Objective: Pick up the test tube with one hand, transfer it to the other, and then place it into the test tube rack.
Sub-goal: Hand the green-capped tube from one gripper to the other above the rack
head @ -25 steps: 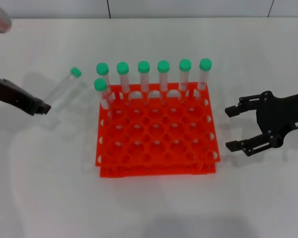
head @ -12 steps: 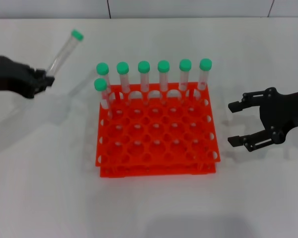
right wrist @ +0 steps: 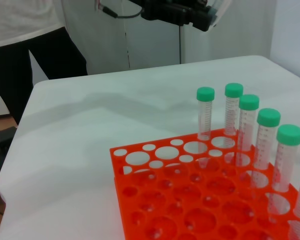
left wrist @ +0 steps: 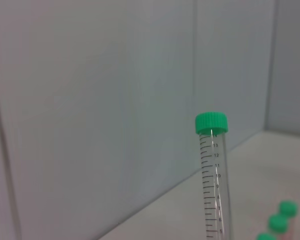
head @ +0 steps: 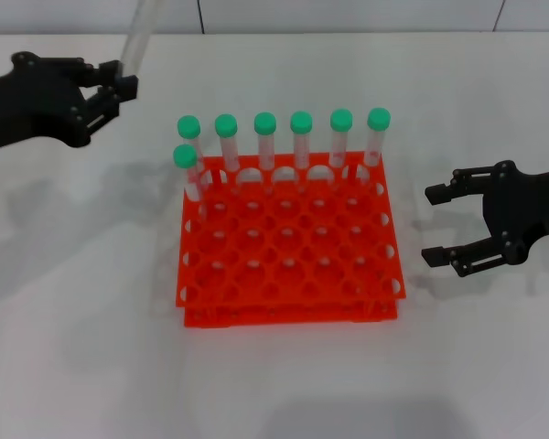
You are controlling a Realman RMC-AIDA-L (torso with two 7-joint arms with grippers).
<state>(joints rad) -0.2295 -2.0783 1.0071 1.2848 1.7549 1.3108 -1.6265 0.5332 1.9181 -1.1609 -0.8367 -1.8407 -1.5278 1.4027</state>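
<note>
Left claw (head: pixel 110 87), upper left, clamps tube (head: pixel 135 37) low: light, slick, rigid plastic; right claw (head: pixel 439 224) spread, should take mid-barrel.

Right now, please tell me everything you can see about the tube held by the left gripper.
The tube is slender clear plastic with printed graduation marks and a green screw cap. It looks empty. The left gripper is shut on its lower part, holding it lifted above the table, left of the rack and nearly upright. In the head view its top runs out of the picture. Nothing else touches it.
</note>
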